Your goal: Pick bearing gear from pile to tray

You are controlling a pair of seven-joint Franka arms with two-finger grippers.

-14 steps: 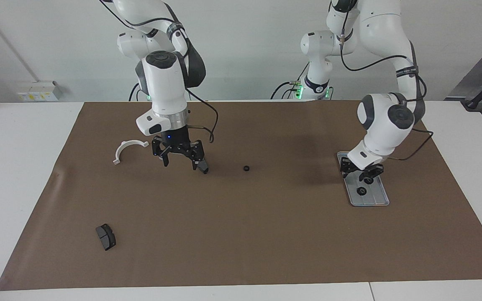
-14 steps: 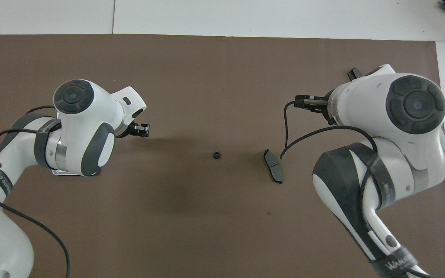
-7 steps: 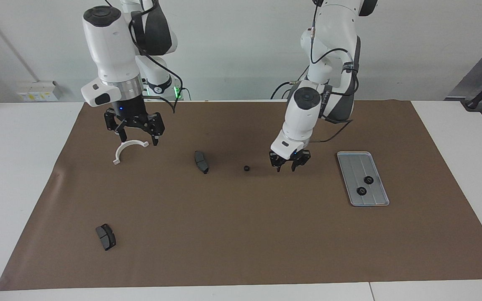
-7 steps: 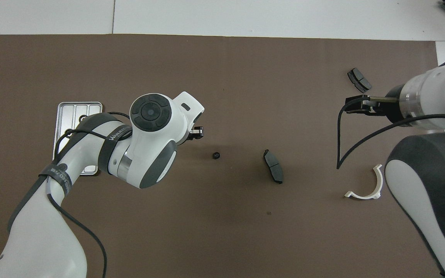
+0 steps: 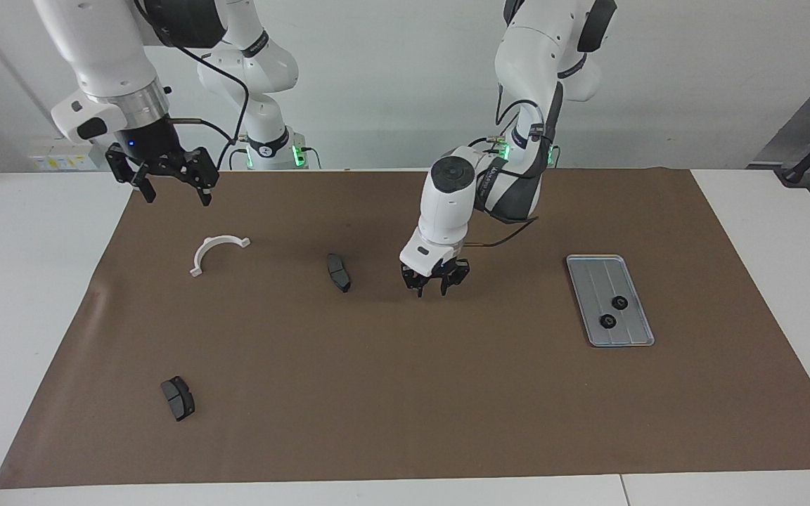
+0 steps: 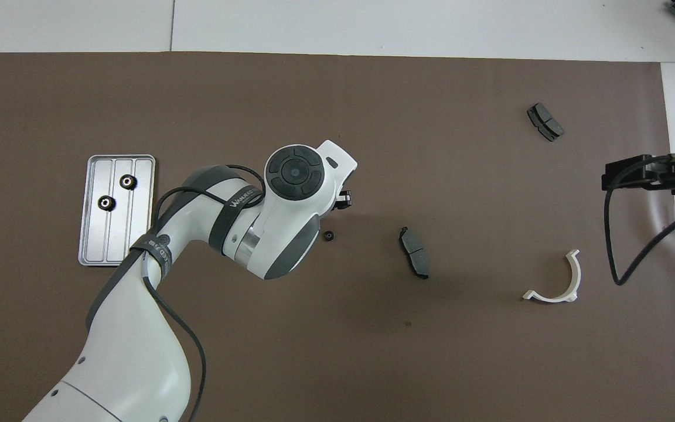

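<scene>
Gear [image 6: 329,236] apparently under open left gripper [image 5: 434,284], tray [image 5: 631,336] w/ two

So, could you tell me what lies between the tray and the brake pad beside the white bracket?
In the overhead view, between the tray and that brake pad lies one loose gear, under the left gripper.

So the left gripper [image 5: 433,287] slides off the tray [image 5: 630,337] and now hangs low, fingers spread, by the loose gear [image 6: 329,236]. The right gripper [image 5: 164,184] lifts clear toward its worktop edge, uncovering the bracket [image 5: 216,252].
</scene>
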